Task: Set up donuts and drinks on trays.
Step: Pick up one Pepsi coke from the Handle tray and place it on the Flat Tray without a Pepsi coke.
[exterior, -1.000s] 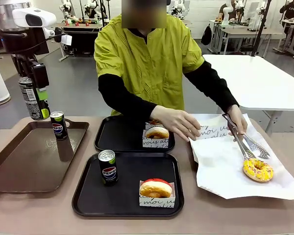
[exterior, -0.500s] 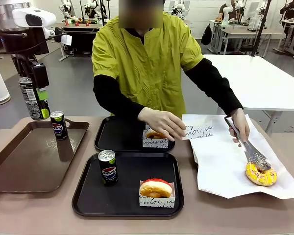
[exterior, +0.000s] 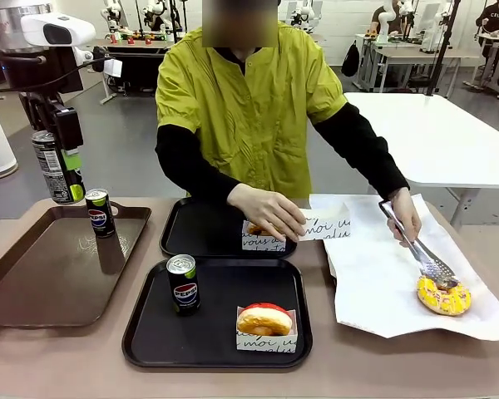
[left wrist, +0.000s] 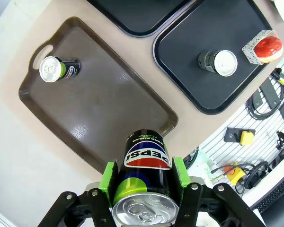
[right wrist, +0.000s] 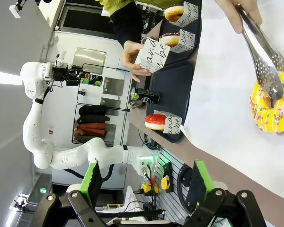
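High over the table's left end, my left gripper [exterior: 66, 158] [left wrist: 144, 175] is shut on a Pepsi can [exterior: 56, 166] [left wrist: 146, 165]. A second can [exterior: 98, 212] stands on the brown tray [exterior: 41, 266]. The near black tray [exterior: 220, 307] carries a third can [exterior: 183, 283] and a boxed red-iced donut [exterior: 265, 322]. On the far black tray [exterior: 200, 229] a boxed donut [exterior: 262, 238] sits half hidden by the person's hand, which holds an empty white box [exterior: 328, 224]. Tongs [exterior: 420, 249] in the other hand rest on a yellow donut [exterior: 443, 297]. My right gripper [right wrist: 146, 182] is open and holds nothing.
The yellow donut lies on a white paper sheet [exterior: 382, 274] at the table's right. The person leans over the far edge, with both forearms above the far tray and the sheet. Another white table [exterior: 449, 141] stands behind on the right.
The person's hand with the empty box has drawn back toward the far tray. The tongs have come down onto the yellow donut. Neither arm has moved.
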You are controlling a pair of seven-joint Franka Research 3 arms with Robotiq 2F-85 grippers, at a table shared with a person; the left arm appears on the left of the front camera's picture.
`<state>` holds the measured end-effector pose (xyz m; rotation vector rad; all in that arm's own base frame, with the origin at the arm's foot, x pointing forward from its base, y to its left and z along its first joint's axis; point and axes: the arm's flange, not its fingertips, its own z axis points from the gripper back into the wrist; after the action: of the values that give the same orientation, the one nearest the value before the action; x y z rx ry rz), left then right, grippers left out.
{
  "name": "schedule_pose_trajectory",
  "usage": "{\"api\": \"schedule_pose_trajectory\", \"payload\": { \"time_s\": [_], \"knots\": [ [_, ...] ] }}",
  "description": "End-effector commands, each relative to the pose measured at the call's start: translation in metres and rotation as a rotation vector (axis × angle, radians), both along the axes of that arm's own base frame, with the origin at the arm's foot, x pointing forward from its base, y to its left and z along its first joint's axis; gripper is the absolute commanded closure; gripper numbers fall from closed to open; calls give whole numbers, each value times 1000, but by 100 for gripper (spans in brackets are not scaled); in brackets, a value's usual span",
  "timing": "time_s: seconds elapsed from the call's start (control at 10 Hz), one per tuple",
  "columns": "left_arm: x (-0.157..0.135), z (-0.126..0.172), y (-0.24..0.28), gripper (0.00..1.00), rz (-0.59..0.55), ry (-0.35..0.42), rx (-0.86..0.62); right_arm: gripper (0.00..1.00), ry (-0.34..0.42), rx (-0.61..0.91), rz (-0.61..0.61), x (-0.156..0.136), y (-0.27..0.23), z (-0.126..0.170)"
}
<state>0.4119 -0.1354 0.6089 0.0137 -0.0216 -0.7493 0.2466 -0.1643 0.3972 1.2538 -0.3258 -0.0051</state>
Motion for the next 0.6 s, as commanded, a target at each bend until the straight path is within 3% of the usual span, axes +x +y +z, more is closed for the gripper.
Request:
{"api": "schedule_pose_trajectory", "payload": {
  "time_s": [0.0,0.5],
  "knots": [
    [-2,4,2,42,-1,-1,1,0,-27,20,-8,3,1,1],
    [-2,4,2,42,-1,-1,1,0,-27,20,-8,3,1,1]
  ]
}}
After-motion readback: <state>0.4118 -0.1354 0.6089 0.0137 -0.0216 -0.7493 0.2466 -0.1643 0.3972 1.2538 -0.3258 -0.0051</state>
